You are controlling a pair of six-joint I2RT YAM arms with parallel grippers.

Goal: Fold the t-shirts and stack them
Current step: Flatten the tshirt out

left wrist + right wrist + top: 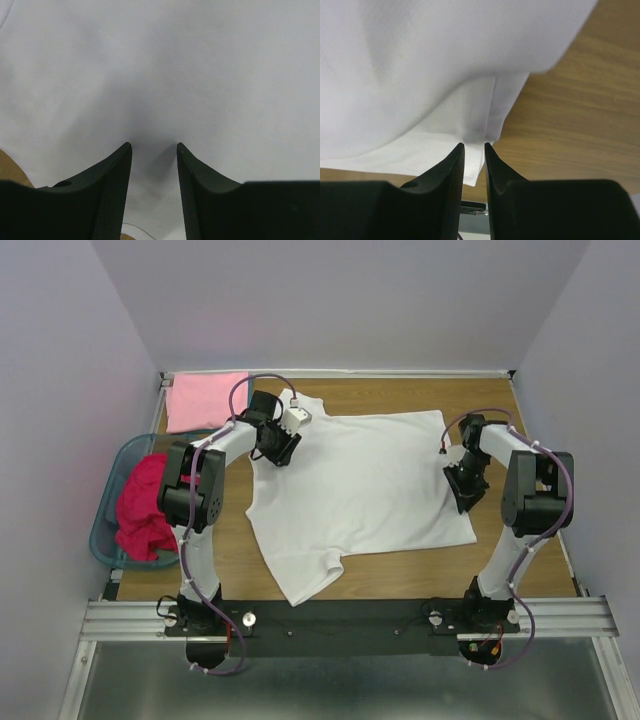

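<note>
A white t-shirt [360, 480] lies spread out in the middle of the wooden table [400, 395]. My left gripper [280, 445] is over its upper left part, near a sleeve. In the left wrist view the left gripper [153, 145] is open, with white cloth [160, 60] under and between the fingers. My right gripper [463, 495] is at the shirt's right edge. In the right wrist view it [474, 145] is slightly open at the shirt's hem [480, 125], which is raised off the table. A light pink t-shirt [205, 400] lies folded at the back left. A magenta-red t-shirt [145, 505] is bunched in the basket.
A teal plastic basket [105, 530] stands on the table's left edge. Bare wood [580, 115] shows to the right of the shirt. Grey walls close in the back and both sides. A metal rail [350, 615] runs along the near edge.
</note>
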